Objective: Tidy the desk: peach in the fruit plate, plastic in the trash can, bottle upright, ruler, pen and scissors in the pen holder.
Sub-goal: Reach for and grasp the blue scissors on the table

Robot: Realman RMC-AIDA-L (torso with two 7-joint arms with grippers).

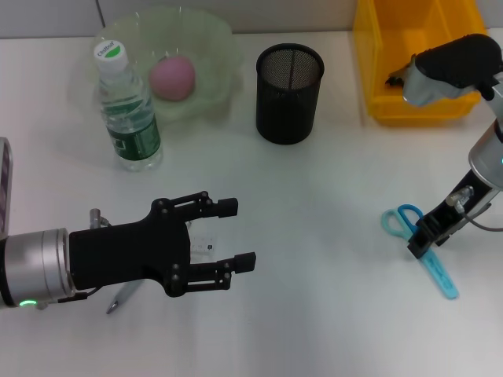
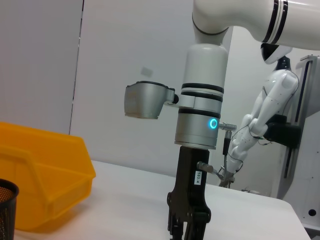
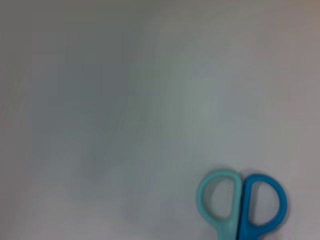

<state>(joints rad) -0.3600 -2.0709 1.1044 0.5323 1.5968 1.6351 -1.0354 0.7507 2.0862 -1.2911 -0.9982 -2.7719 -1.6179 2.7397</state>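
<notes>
The scissors [image 1: 424, 251] lay flat on the desk [image 1: 314, 236] at the robot's right, their long axis running on a slant: the two handle loops pointed back toward the middle of the desk and away from the robot, and the covered blade end pointed toward the robot and to its right. One loop was pale blue-green, the other a stronger blue [image 3: 242, 207]. The right gripper [image 1: 423, 239] stood straight down over the scissors just behind the loops, at the top of the covered blade; whether its fingers were partly open or closed on the scissors could not be told.

Beyond the scissors, at the far right edge, stood the trash can [image 1: 377, 71], with the right arm's wrist camera hanging over it. The pen holder [image 1: 289, 93] stood upright near the middle of the far side, well apart from the scissors with bare desk between them. Farther to the left sat the fruit plate [image 1: 212, 39] with the peach [image 1: 172, 77] resting in it. The bottle [image 1: 127, 110] stood upright just in front of the plate's left edge.

The left gripper [image 1: 236, 236] hovered low over the near left part of the desk, fingers apart and holding nothing, pointing toward the right. Under it lay the ruler [image 1: 203, 243], mostly hidden, and the pen [image 1: 118, 298], whose tip poked out below the wrist toward the robot.
</notes>
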